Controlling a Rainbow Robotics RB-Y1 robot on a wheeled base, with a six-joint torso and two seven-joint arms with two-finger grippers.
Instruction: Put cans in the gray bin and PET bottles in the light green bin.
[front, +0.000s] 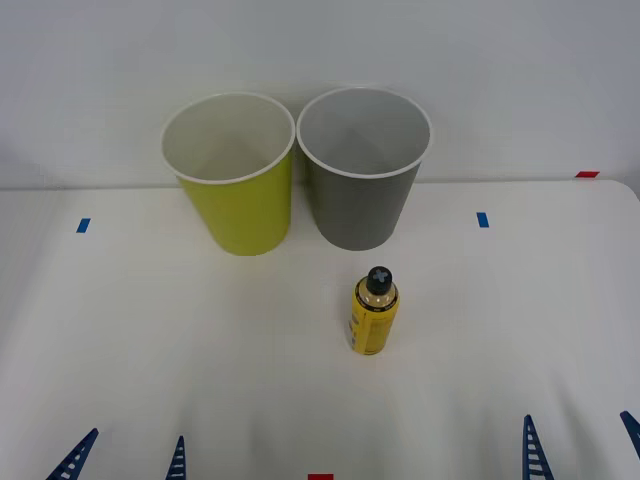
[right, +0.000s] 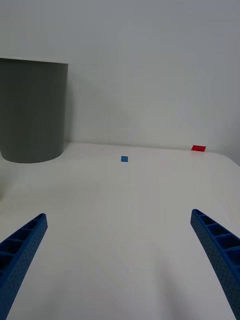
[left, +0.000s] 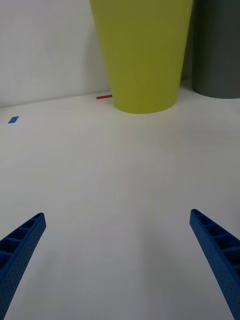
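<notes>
PET bottle (front: 374, 311) upright btwn bins & right gripper (front: 582, 447), well apart; both grippers' fingers spread, empty.

White table (front: 150, 380) with two bins, bottle (front: 374, 313), tape marks.

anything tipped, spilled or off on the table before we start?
Nothing stands out. The light green bin and gray bin stand upright side by side; the PET bottle stands upright, capped, before the gray bin.
</notes>
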